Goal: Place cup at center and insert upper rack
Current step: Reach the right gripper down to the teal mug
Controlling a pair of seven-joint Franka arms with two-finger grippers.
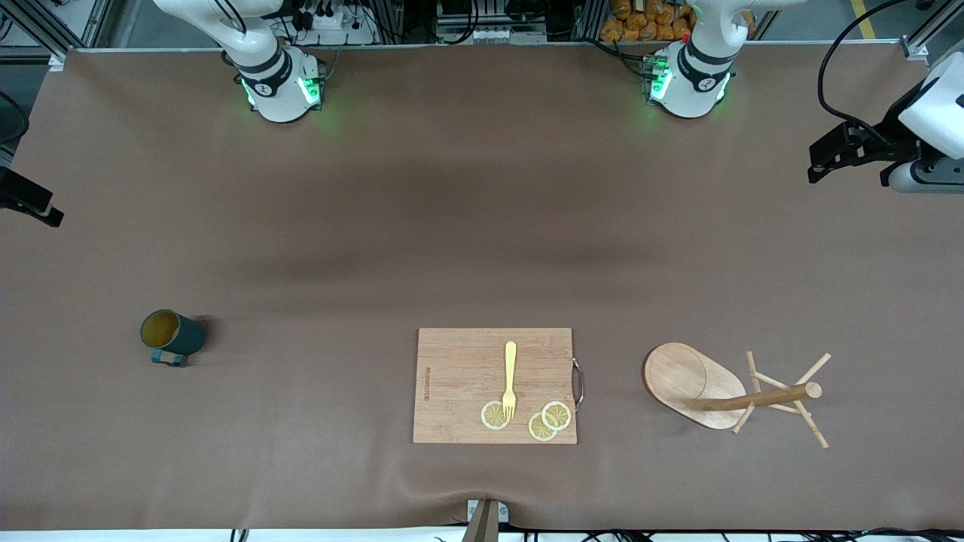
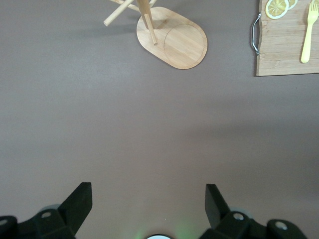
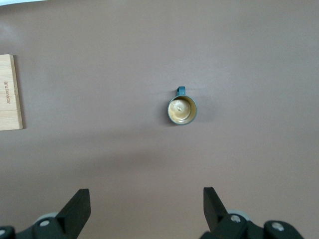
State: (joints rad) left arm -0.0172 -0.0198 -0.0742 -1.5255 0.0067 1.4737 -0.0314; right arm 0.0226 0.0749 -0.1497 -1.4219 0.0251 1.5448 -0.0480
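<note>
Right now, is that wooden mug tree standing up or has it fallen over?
Upright. The mug tree stands on its oval base, flat on the table, in front and left wrist views; the pole only looks slanted from the high camera.

The cup (image 1: 172, 336) is stood upright on the table (image 1: 482, 226) toward the right arm's end, its handle turned toward the front camera. The cutting board (image 1: 459, 376) is laid flat between the cup and the upper rack (image 1: 734, 395), well apart from both. A fork (image 1: 510, 380) is laid on the board, tines toward the front camera and resting on one lemon slice (image 1: 495, 415); two overlapping slices (image 1: 550, 420) are set just beside it. The upper rack is stood upright toward the left arm's end, pole pointing up.
</note>
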